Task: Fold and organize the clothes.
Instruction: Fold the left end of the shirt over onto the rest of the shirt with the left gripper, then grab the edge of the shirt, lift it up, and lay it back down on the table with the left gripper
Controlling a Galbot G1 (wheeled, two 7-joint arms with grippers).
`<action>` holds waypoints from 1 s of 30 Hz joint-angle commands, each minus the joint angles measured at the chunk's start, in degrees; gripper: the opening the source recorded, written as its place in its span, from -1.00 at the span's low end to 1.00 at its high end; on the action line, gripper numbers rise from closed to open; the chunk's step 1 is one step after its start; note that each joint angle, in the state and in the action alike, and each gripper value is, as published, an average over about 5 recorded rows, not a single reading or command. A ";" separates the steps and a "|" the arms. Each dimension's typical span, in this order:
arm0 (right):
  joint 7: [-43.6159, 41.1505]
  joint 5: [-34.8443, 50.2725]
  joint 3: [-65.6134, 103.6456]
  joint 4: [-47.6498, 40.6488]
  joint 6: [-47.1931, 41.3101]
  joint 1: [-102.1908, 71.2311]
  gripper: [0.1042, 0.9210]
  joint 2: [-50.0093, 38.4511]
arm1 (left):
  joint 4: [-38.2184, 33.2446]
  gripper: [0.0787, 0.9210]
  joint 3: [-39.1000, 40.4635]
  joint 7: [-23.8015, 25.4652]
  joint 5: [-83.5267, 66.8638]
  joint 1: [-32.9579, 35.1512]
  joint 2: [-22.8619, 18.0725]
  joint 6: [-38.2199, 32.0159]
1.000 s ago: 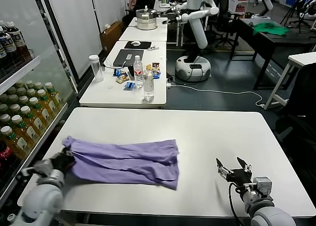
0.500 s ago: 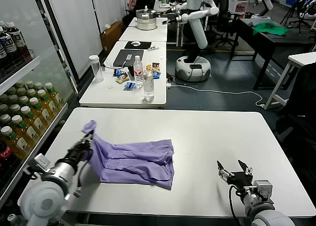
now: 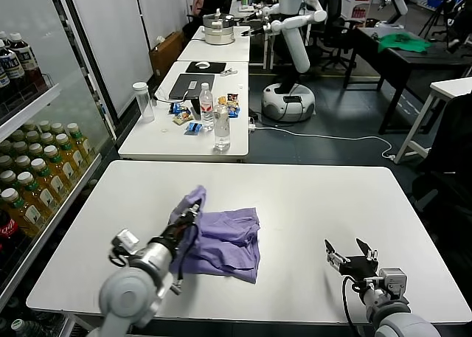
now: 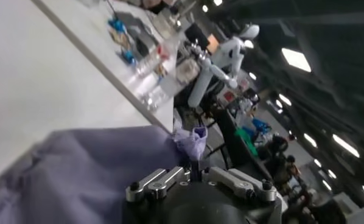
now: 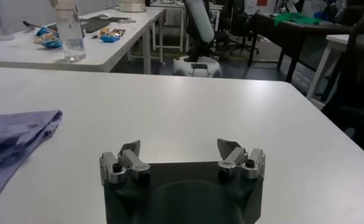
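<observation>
Shirt: the lavender T-shirt lay partly doubled over itself on the white worktop, left of centre in the lower half of the head view; one edge of it was lifted clear of the rest, up and toward the middle of the frame; small dark marks could not be made out.
Left pincer: the left pincer was clenched on that raised edge of the shirt, low and left of centre in the head view, above the fabric; in the left wrist view a bunched tuft of purple cloth stood out between its closed jaws.
Right pincer: the right pincer waited at the lower right of the head view, just above the worktop; its jaws were spread wide and grasped nothing; it was well apart from the shirt.
Background: a second worktop in the upper middle of the frame carried two clear bottles and snack packets; bottled drinks filled a shelf at the left edge.
</observation>
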 commanded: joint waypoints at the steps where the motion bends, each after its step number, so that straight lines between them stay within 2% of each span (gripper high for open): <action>1: -0.01 0.02 -0.10 -0.52 -0.01 0.43 0.76 -0.03 | 7.34 -0.88 9.64 0.10 3.63 -4.98 -4.07 0.25; 5: -0.01 0.05 -0.39 -1.06 -0.02 0.98 0.76 -0.03 | 9.81 -0.86 11.19 1.08 5.53 -6.43 -4.35 1.31; 8: -0.02 0.12 -0.47 -1.40 -0.04 1.28 0.76 -0.11 | 9.38 -0.75 11.78 2.30 5.01 -6.61 -4.33 1.49; 14: -0.04 0.23 -0.54 -2.08 -0.03 1.78 0.76 -0.25 | 8.00 -0.35 11.35 4.55 3.01 -6.50 -4.41 0.83; 19: -0.13 0.34 -0.57 -2.57 0.10 2.07 0.76 -0.37 | 5.07 0.00 7.54 4.59 4.20 -3.76 -1.95 0.58; 26: -0.25 0.30 -0.87 -2.88 0.44 2.29 0.76 -0.32 | 5.50 0.47 -0.56 4.50 26.75 2.16 4.98 -2.41; 30: -0.30 0.18 -1.14 -2.97 0.64 2.39 0.76 -0.34 | 7.82 0.70 -2.03 4.36 38.08 5.88 7.23 -3.75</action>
